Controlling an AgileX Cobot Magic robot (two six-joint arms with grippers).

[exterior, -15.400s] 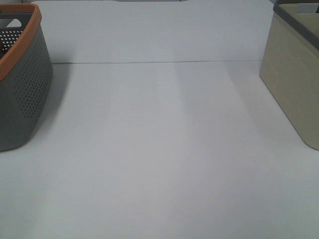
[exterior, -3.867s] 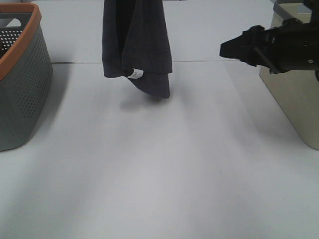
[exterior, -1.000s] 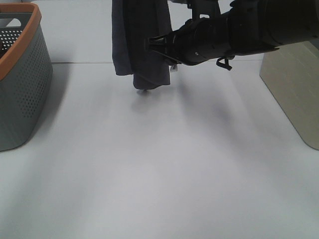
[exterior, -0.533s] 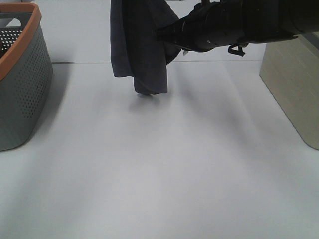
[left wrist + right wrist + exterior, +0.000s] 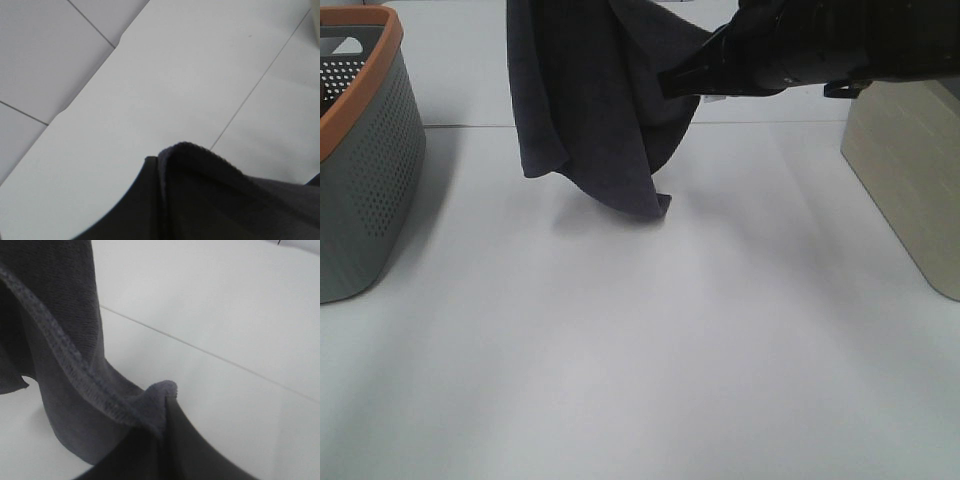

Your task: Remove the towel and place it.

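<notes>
Two grippers pinching the towel [image 5: 588, 110]: left gripper [image 5: 158, 167] has upper edge, right gripper [image 5: 164, 426] the hem, to towel's right. Towel hangs long-axis vertical, low corner prob. just clear of table [image 5: 640, 360].

1 dark towel [image 5: 600, 110], 1 orange-rimmed grey basket [image 5: 375, 170], 1 beige bin [image 5: 910, 165]

The towel [image 5: 588, 110] is soft, matt dark terry cloth with a stitched hem. The table [image 5: 640, 360] is smooth and matt. The left basket [image 5: 380, 170] looks like perforated plastic.
</notes>
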